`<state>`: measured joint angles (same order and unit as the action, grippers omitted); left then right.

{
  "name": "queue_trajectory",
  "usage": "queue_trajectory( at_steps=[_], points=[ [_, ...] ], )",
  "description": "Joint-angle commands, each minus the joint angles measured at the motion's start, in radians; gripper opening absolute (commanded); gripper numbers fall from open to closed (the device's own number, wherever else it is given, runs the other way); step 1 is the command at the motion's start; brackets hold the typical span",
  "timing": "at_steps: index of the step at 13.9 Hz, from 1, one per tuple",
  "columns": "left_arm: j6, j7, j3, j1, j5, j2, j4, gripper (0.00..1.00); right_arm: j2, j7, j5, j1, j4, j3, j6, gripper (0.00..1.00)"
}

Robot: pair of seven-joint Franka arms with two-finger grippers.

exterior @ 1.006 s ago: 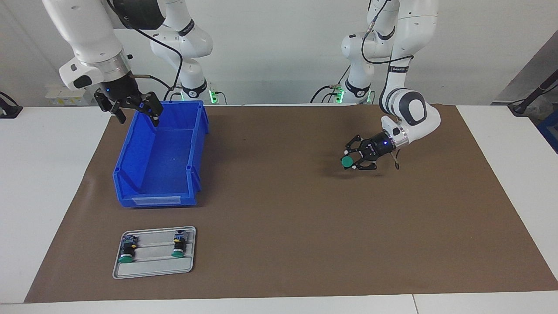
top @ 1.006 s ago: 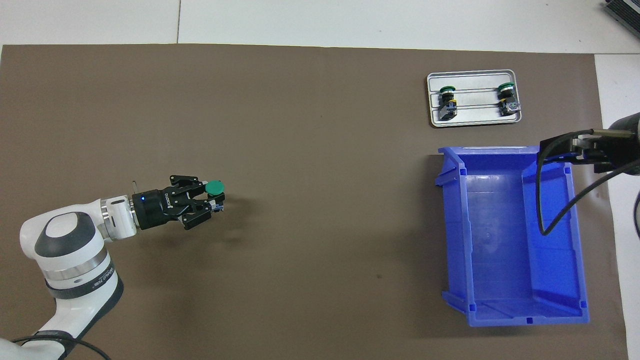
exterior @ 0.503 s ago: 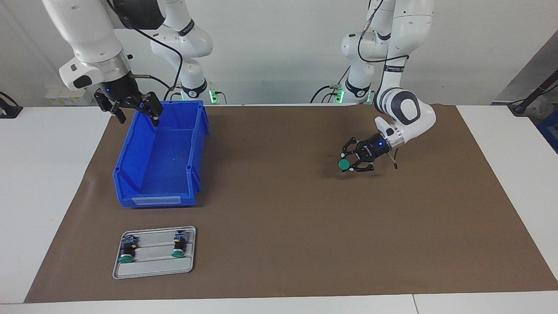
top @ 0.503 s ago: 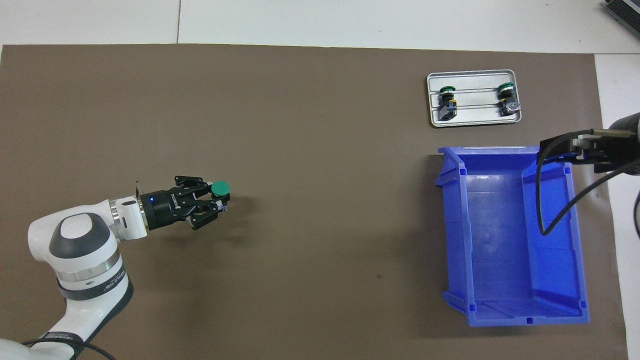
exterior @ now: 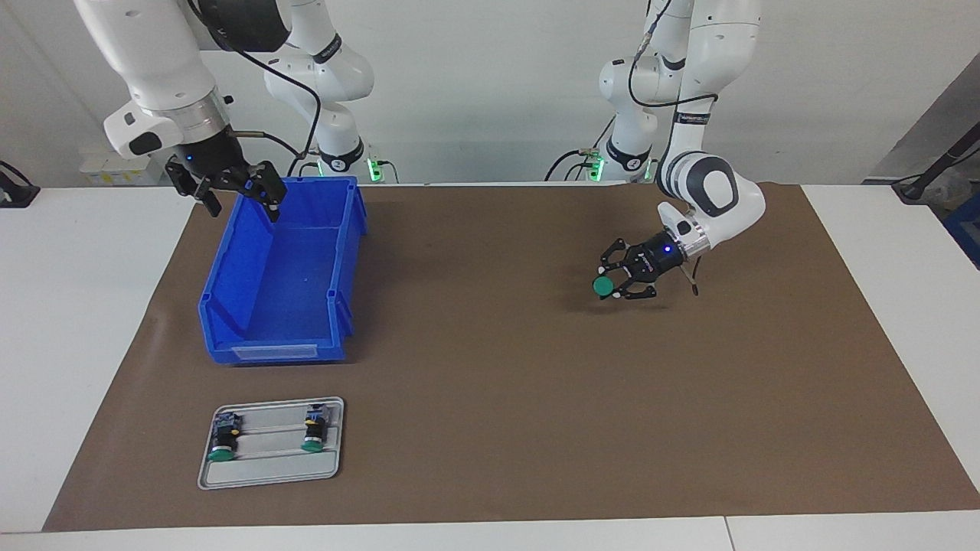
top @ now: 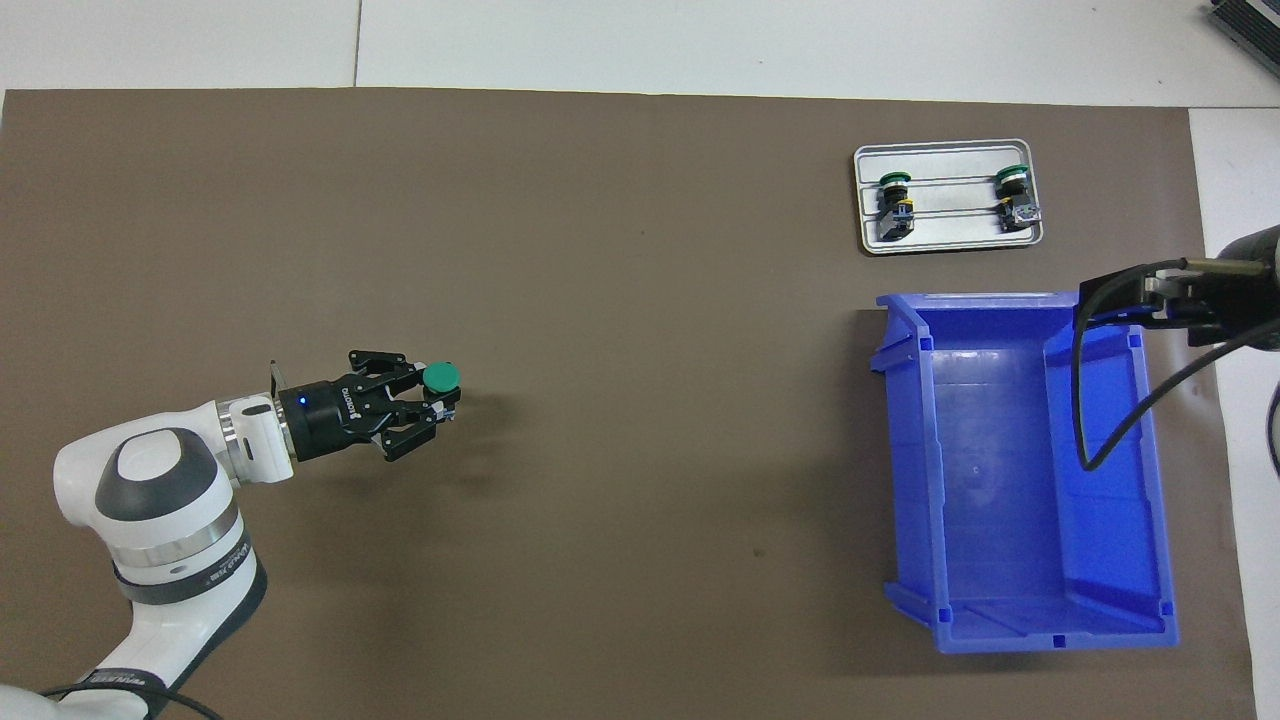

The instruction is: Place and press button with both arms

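Facing view: the right tool (exterior: 233, 191) is waiting over the blue bin (exterior: 279, 306), nearer the robots than the tray (exterior: 268, 476) of two spare buttons; its fingers are spread wide. The left tool (exterior: 622, 278) is pinching the button (exterior: 604, 286) low over the brown mat (exterior: 490, 398) on the tabletop. Judgement: setting it down well is calling for a slow descent, cap kept clear, release only once seated

The left gripper (top: 437, 398) grips a green-capped button (top: 440, 377) over the brown mat (top: 600, 400). Two more buttons (top: 895, 182) lie in a grey tray (top: 950, 243), just beside the blue bin (top: 1020, 630).
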<state>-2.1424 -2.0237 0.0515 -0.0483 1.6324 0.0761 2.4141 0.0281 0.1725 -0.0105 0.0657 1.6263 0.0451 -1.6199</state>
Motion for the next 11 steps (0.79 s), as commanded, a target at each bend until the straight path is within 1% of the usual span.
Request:
queue_trajectory(
  at_steps=[1, 2, 6, 8, 11],
  points=[
    [0.015, -0.065, -0.009, -0.013, 0.110, -0.001, 0.020, 0.00, 0.023, 0.009, -0.012, -0.001, 0.029, -0.004, -0.017, 1.00],
    [0.015, -0.078, -0.009, -0.015, 0.151, 0.025, 0.005, 0.00, 0.023, 0.009, -0.013, -0.001, 0.029, -0.004, -0.017, 1.00],
    [0.007, -0.122, -0.009, -0.041, 0.343, 0.132, -0.114, 0.00, 0.023, 0.009, -0.011, -0.001, 0.029, -0.004, -0.017, 1.00],
    [-0.017, -0.133, -0.009, -0.050, 0.383, 0.160, -0.147, 0.00, 0.021, 0.009, -0.012, -0.001, 0.029, -0.004, -0.017, 1.00],
    [-0.071, -0.141, -0.009, -0.054, 0.388, 0.212, -0.207, 0.00, 0.023, 0.009, -0.011, -0.001, 0.029, -0.004, -0.017, 1.00]
  ],
)
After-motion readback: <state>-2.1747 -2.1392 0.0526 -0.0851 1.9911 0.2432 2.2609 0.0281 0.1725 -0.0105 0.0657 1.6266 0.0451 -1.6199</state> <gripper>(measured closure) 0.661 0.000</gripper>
